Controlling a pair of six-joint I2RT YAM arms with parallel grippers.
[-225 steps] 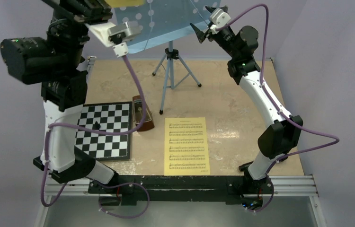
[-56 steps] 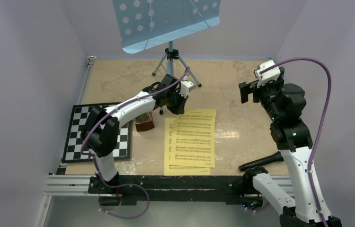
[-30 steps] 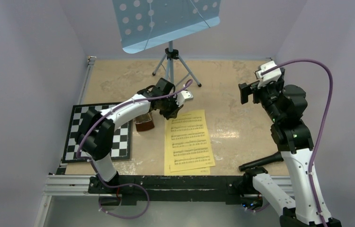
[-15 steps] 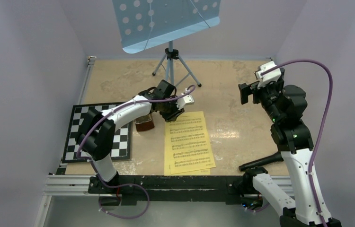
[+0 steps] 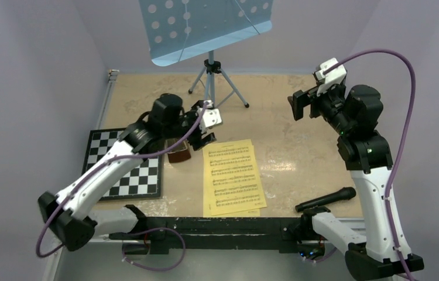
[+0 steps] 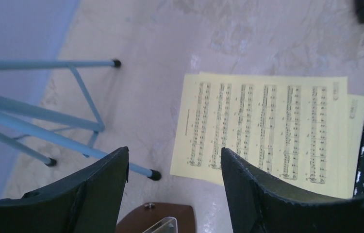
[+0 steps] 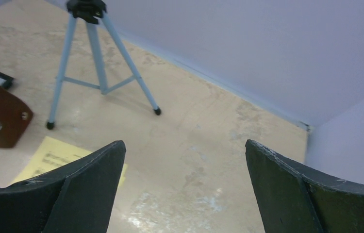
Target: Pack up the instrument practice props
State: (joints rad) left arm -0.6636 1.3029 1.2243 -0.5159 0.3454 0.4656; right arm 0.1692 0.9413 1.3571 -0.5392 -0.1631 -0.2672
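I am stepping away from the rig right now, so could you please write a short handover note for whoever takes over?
Left gripper: open, empty, hovering over the metronome.
Right gripper: open, empty, raised on the right side.
Things: two yellow sheets lie stacked, slightly askew, near the front; the metronome stands between them and the chessboard; the music stand is upright at the back.
Done: sheets are in one pile.
Left: metronome, sheets and music stand all appear unpacked; no container in view.
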